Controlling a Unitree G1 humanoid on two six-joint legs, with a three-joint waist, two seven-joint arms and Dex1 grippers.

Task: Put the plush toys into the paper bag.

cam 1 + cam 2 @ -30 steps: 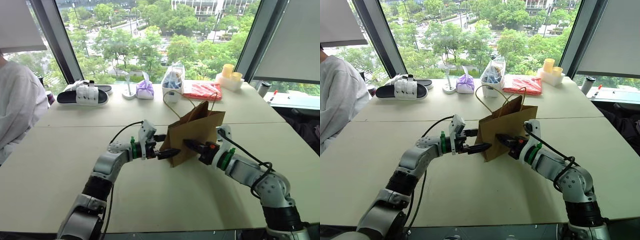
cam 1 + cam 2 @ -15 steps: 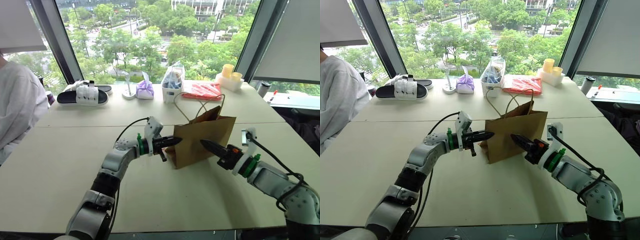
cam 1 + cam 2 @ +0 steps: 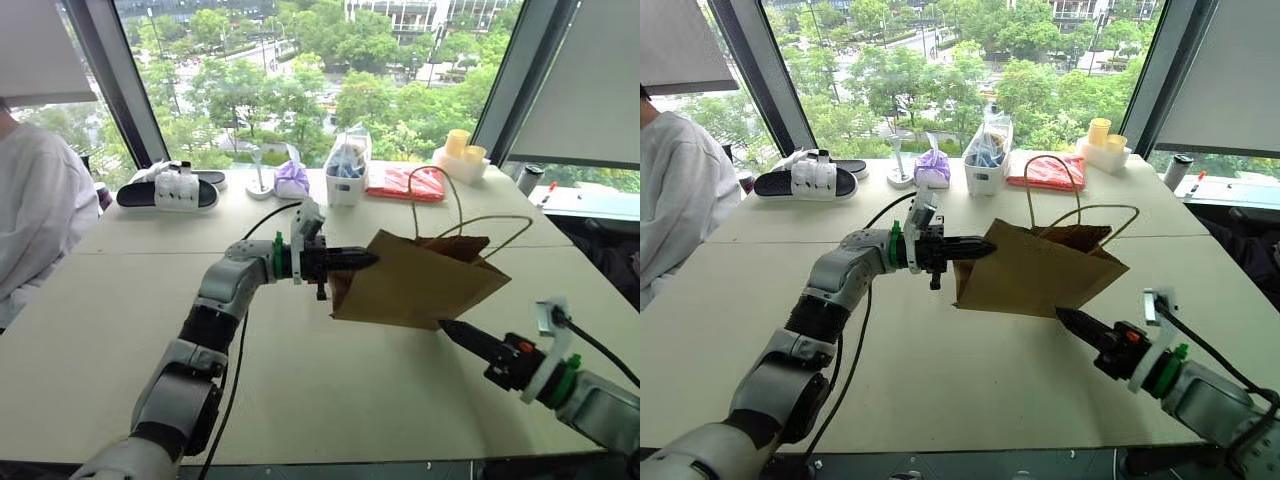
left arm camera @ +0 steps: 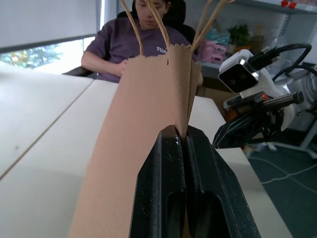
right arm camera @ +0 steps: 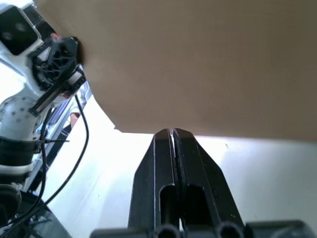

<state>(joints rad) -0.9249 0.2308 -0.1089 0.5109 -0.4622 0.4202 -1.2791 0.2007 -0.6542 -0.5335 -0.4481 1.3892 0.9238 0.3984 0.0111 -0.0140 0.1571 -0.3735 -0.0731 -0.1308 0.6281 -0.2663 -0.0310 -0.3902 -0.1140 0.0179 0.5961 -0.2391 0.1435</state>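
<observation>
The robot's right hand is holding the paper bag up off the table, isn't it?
No, the left hand holds the paper bag up off the table. The left eye view shows it pinching the bag's edge; the right hand is shut on nothing below the bag.

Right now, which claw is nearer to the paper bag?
Left. The left claw is shut on the edge of the paper bag; the right claw is shut just below its underside.

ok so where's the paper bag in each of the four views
Left eye view: paper bag right of centre, lifted and tipped, pinched at one edge by the left gripper.
Right eye view: centre, same pose.
Left wrist view: seen edge-on, rising from between the shut fingers.
Right wrist view: its brown side spans the top, above the shut right gripper.
Shared landmark: the left gripper on the bag.
</observation>
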